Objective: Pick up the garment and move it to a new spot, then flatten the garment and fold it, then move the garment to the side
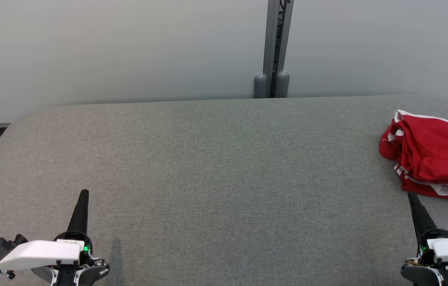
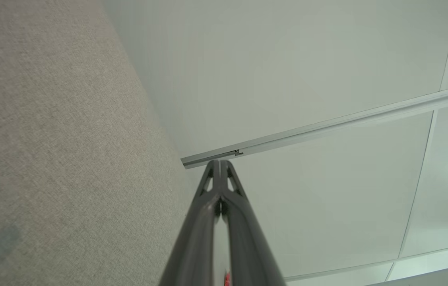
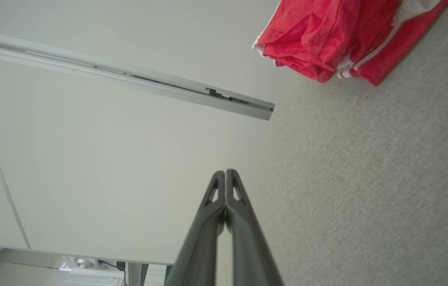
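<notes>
L gripper [image 1: 84, 194] & R gripper [image 1: 412, 197] are pressed together, empty; R is to be opened before garment [image 1: 434, 159] is pinched at near edge.

Left gripper [image 1: 84, 193] closed, lower left, fingers pointing up; right gripper [image 1: 411, 195] closed, lower right.

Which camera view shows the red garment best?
The head view: most of the red garment shows, crumpled on the grey table at right, though the edge cuts it. The right wrist view shows folds and white stripes closer, cropped at the top. The left wrist view gives a tiny red speck, perhaps it.
</notes>
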{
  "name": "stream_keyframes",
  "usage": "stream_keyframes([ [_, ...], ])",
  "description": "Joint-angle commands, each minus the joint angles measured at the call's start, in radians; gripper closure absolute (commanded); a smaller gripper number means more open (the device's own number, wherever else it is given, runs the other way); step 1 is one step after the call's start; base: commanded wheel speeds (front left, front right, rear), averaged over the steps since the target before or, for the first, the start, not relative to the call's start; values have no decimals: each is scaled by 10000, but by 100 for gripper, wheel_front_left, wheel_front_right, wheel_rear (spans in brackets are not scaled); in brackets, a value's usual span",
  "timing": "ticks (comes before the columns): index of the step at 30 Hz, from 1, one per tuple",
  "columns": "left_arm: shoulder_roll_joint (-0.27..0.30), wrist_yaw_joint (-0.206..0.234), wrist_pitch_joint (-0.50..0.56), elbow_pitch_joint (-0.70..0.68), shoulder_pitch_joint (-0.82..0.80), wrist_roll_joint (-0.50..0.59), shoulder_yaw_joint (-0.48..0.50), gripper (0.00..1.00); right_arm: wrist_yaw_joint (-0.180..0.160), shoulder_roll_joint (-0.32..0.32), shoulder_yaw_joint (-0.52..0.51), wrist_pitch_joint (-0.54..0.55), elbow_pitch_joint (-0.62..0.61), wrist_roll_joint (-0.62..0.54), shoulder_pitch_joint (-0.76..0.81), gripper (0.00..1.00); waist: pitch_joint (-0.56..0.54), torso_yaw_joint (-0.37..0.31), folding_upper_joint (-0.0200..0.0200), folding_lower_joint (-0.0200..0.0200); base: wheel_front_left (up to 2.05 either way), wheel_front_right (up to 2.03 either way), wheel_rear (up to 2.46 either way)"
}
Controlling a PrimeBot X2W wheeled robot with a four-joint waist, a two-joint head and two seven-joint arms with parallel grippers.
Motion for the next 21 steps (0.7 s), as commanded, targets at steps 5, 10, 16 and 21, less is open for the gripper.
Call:
stream_keyframes([
  [5, -19, -121, 138, -22, -285, -413, 184, 100, 7, -14, -37, 117, 58, 489, -253, 100, 24, -21, 0, 0, 0, 0, 0],
  [10, -44, -167, 238, -4, -307, -723, 288, 100, 7, 5, -47, 196, 159, 849, -312, 100, 48, -42, 0, 0, 0, 0, 0],
  [16, -86, -238, 366, 20, -357, -1181, 428, 100, 7, 25, -60, 279, 281, 1329, -422, 100, 82, -71, 0, 0, 0, 0, 0],
  [21, -118, -290, 460, 38, -391, -1442, 525, 100, 7, 41, -69, 333, 344, 1660, -474, 100, 106, -92, 0, 0, 0, 0, 0],
])
